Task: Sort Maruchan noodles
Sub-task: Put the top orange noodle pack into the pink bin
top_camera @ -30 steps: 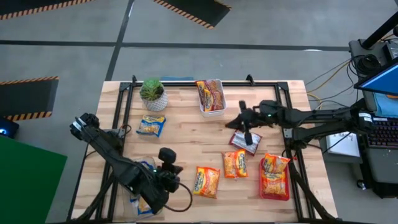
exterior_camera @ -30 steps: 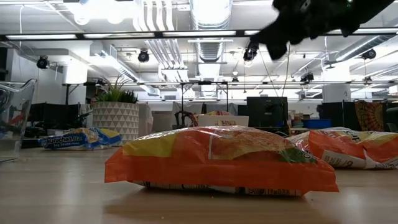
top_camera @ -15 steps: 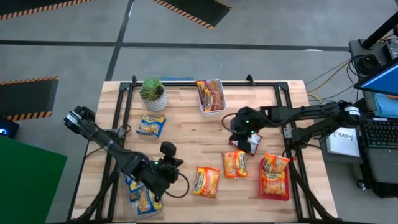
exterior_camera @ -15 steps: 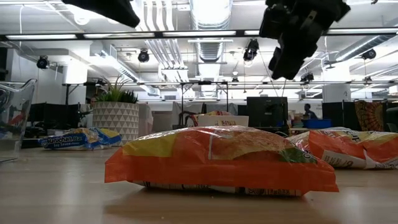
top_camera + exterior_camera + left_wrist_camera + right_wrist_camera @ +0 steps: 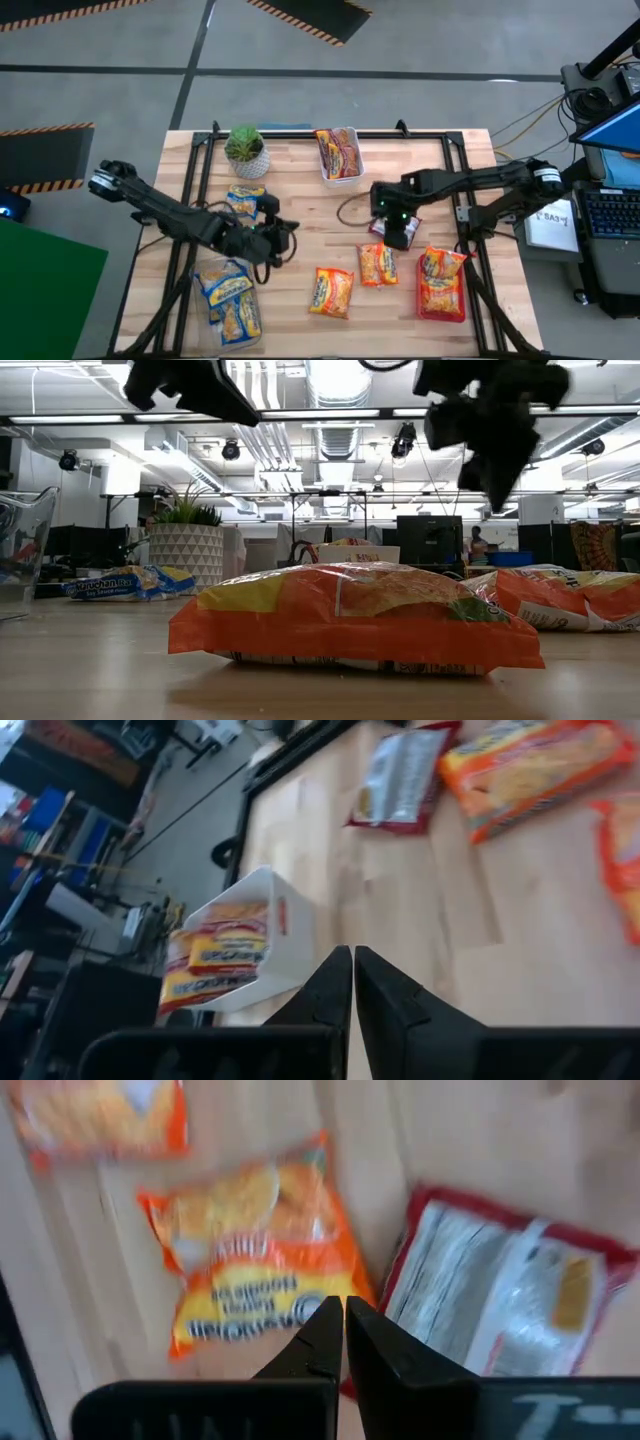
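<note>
Wooden table (image 5: 300,215) under your arms carries the noodle packets spread out: two orange packets (image 5: 333,291) lie side by side near the front middle, a red bin of orange packets sits toward the front right, and one red packet (image 5: 409,229) lies silver side up just under your right gripper (image 5: 392,214). That right gripper hangs above the table with its fingers (image 5: 318,1342) pressed together and empty, over the edge where the red packet meets an orange one. Your left gripper (image 5: 283,240) is over the left middle of the table, fingers (image 5: 335,982) closed on nothing. Blue-and-yellow packets lie at the front left (image 5: 230,300) and one more (image 5: 243,199) sits just in front of the potted plant (image 5: 246,150). You can see a white bin (image 5: 338,155) at the back holding more packets
</note>
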Motion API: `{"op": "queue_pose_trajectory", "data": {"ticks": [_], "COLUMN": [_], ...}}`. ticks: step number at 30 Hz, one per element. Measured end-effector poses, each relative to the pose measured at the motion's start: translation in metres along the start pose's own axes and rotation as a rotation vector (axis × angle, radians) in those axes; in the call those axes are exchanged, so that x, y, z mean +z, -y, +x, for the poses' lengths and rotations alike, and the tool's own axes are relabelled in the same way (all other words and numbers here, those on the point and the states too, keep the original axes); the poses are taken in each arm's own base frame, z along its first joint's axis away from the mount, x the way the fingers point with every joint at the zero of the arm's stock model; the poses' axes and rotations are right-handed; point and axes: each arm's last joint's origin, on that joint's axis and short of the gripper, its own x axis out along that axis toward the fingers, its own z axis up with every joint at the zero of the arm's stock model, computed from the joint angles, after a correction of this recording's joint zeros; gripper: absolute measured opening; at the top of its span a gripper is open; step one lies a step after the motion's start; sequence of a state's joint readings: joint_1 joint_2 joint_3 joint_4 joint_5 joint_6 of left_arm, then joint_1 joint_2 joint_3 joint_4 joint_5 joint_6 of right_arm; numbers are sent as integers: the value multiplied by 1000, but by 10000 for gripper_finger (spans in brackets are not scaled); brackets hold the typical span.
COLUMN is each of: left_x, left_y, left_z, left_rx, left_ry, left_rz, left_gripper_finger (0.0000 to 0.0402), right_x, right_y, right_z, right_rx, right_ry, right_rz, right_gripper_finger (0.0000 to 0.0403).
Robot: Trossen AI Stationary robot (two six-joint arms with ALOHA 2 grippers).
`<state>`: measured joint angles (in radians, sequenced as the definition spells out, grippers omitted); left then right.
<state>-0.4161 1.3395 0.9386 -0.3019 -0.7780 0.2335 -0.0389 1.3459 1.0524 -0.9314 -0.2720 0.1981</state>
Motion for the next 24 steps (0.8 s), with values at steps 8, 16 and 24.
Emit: {"op": "queue_pose_trajectory", "data": {"ticks": [8,16,24], "left_x": [-5,-23,-24], "left_y": [-13,2,3], "left_z": [3,11,9], "left_rx": [28,11,8], "left_ry": [-22,-77,-79], "left_rz": [-57,-39,-75], "left_gripper_finger": [0,0,0], "right_x": [-6,-1,18], "right_y": [-19,-43,-47], "right_z": [31,54,63], "right_rx": [60,53,-10], "right_ry": [-151,-226,-204], "right_rz": [-14,-50,-118], "right_gripper_finger": [9,9,11]}}
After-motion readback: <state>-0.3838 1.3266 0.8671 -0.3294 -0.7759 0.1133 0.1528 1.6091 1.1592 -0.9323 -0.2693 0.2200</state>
